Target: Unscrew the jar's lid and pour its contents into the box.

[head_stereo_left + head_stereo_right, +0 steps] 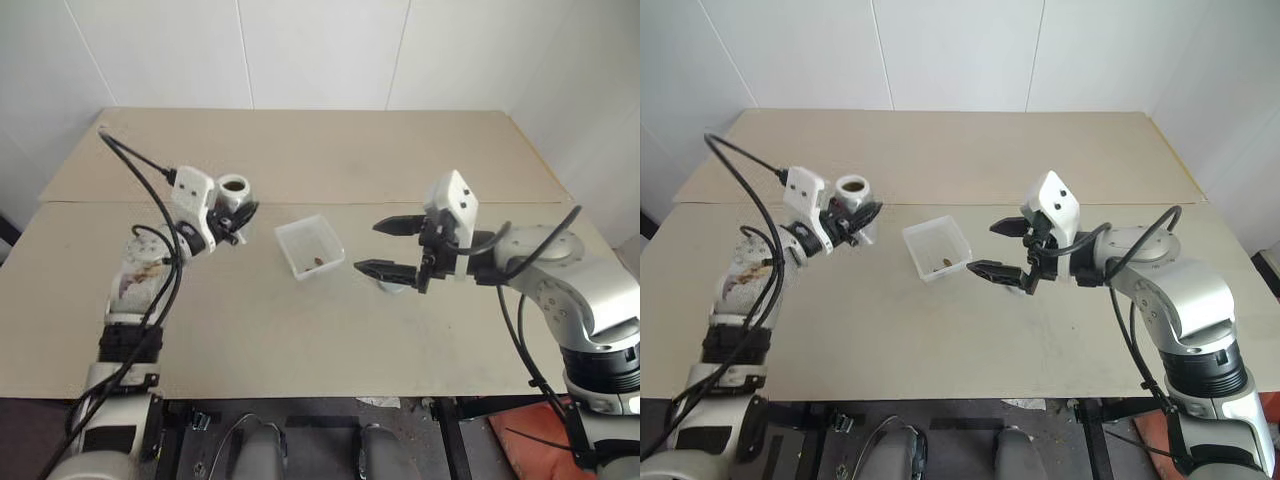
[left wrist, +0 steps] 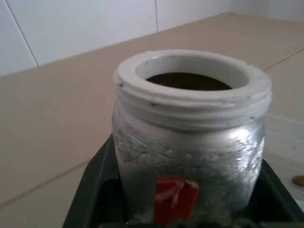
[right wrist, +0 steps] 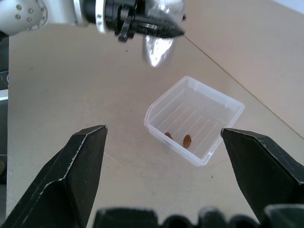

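Brownish contents (image 3: 186, 140) already lay in the box (image 1: 310, 247) at mid-tabletop (image 1: 300, 340) — pouring looked done. Left tool (image 1: 238, 222) clamped the upright, lidless jar (image 1: 233, 193) beside the box; right tool (image 1: 392, 247) hung empty, jaws wide.

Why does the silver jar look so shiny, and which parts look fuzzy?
Left wrist view: light glints off the silvery-grey cylindrical jar, and the beige table behind looks soft. Right wrist view: the other arm and jar at the top look blurry, the translucent white plastic box sharp.
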Robot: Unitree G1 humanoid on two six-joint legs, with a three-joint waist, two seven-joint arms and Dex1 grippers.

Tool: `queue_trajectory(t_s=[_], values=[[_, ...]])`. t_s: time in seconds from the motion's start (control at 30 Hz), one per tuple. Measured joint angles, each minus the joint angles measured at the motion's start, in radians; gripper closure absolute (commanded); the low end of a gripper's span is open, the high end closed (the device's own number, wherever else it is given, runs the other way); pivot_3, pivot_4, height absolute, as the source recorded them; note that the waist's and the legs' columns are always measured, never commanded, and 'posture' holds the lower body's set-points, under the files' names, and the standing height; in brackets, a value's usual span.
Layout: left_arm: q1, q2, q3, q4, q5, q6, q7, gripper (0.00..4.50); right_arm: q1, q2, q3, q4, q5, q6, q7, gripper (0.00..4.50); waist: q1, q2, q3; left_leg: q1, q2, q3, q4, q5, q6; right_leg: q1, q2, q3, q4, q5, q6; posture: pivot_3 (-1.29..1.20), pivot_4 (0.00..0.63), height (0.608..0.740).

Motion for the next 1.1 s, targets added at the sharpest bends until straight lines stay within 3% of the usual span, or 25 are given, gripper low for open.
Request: queue_trajectory(t_s=[0.17,0.47,0.5,0.7,0.9,1.1], values=[[0.076,-0.037,0.005,-0.011,-0.007,0.001,0.006,2.56,0.007,0.000,0.000,0.005,-0.008,-0.042,0.001,0.06,0.001,0.000,0.000,0.000,0.000,0.000,0.000,0.000,0.000,0.000,0.000,0.000,0.000,0.000,0.000,0.00,0.150,0.740],[0.094,-0.107,0.029,0.098,0.031,-0.196,0.058,2.56,0.015,0.000,0.000,0.010,-0.009,-0.079,0.034,0.06,0.001,0.000,0.000,0.000,0.000,0.000,0.000,0.000,0.000,0.000,0.000,0.001,-0.001,0.000,0.000,0.00,0.150,0.740],[0.099,-0.111,0.034,0.102,0.031,-0.207,0.060,1.83,0.015,0.001,0.000,0.010,-0.009,-0.081,0.035,0.00,0.001,0.000,0.000,0.000,0.000,0.000,0.000,0.000,0.000,0.000,0.000,0.001,-0.001,0.000,0.000,0.00,0.150,0.740],[0.170,-0.107,0.036,0.082,0.032,-0.199,0.040,0.04,0.015,0.004,0.000,0.013,-0.011,-0.087,0.037,0.00,0.000,0.000,0.000,0.001,0.000,0.000,0.000,0.000,0.000,0.000,0.000,0.001,-0.001,0.000,0.000,0.00,0.150,0.740],[0.277,-0.037,0.056,-0.083,0.029,-0.141,0.029,0.04,0.021,0.005,0.002,0.012,-0.013,-0.096,0.040,0.00,-0.003,0.000,0.000,0.001,0.000,0.001,-0.001,0.000,0.000,0.000,0.000,0.002,-0.001,0.000,0.000,0.00,0.150,0.740],[0.520,0.127,0.156,-0.370,-0.052,-0.044,-0.061,0.04,0.072,-0.009,-0.007,0.008,-0.016,-0.097,0.036,0.00,-0.003,0.000,0.000,0.003,0.001,0.002,-0.002,0.000,0.000,0.000,0.000,0.003,-0.002,0.000,0.000,0.00,0.150,0.740]])
